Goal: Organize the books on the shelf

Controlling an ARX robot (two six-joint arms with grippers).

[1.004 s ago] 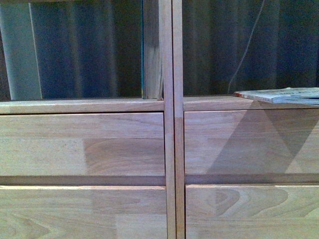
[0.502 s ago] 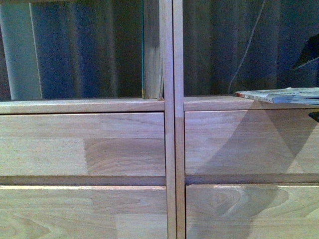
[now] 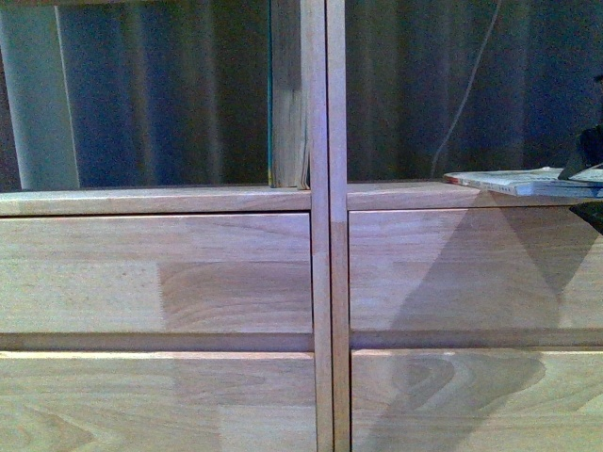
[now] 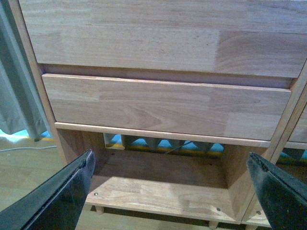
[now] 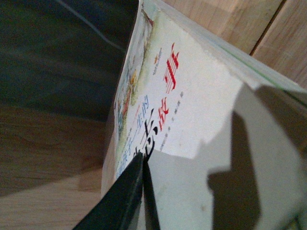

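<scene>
The right gripper [image 3: 588, 188] has its jaws one above and one below the outer end of the thin magazine [image 3: 513, 180]. I cannot tell whether they actually press on it. In the right wrist view one dark finger [image 5: 125, 201] lies against the magazine's pale cover, close to its red and black lettering.

The magazine lies flat in the open compartment of the shelf [image 3: 170, 282] to the right of the central upright [image 3: 327, 235], well apart from that upright. The left gripper [image 4: 170, 160] holds its jaws wide apart with nothing between them. It faces the lower drawer fronts [image 4: 168, 105] and the open bottom bay of the column left of the central upright. Short peg legs [image 4: 99, 209] show beneath that column.

The teal book [image 3: 287, 104] stands upright in the open compartment just left of the central upright, against the side panel there, with its pale pages facing forward. A thin pale cable [image 3: 466, 94] hangs behind the compartment right of the upright. A grey-green curtain [image 4: 17, 96] hangs beyond the left column, far from the upright.
</scene>
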